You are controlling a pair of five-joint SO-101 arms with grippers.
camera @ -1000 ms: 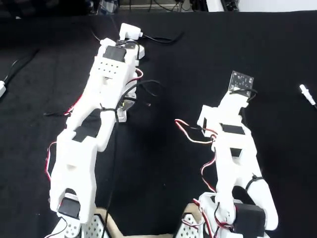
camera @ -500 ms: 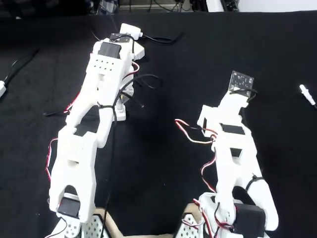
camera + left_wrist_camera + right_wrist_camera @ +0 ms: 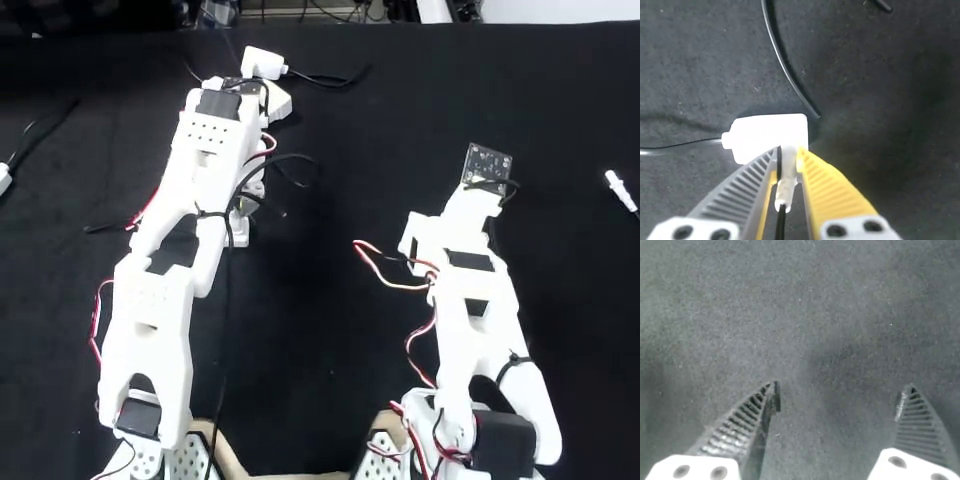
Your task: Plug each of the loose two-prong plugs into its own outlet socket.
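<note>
Your left gripper (image 3: 788, 154) is clenched on a plug (image 3: 785, 184). One grey finger and one yellow finger press against its pale body, and the plug's black cord (image 3: 781, 220) runs back between them. The front of the plug touches the near face of the white socket (image 3: 769, 136). You cannot tell whether the prongs are inside it, because the fingertips cover that spot. A thin wire (image 3: 685, 146) leaves a small nub on the socket's side. A loose black cable (image 3: 785, 65) curves over the cloth just beyond the socket, and its end lies near the socket's corner.

From above, the left arm (image 3: 190, 230) stretches right up to the socket (image 3: 262, 62). The socket sits toward the far side of the black cloth (image 3: 400, 100), and the arm's wrist covers the gripper there.

The right arm (image 3: 470, 290) stands well apart from the socket, to its right and nearer the arms' bases. Your right gripper (image 3: 839, 388) is spread wide over bare cloth and holds nothing.

A second plug (image 3: 620, 188) lies far to the right of the socket at the cloth's edge, well apart from the right arm. A small white piece (image 3: 4, 178) sits far to the left of the socket, cut off by the edge of the view, and you cannot tell what it is.
</note>
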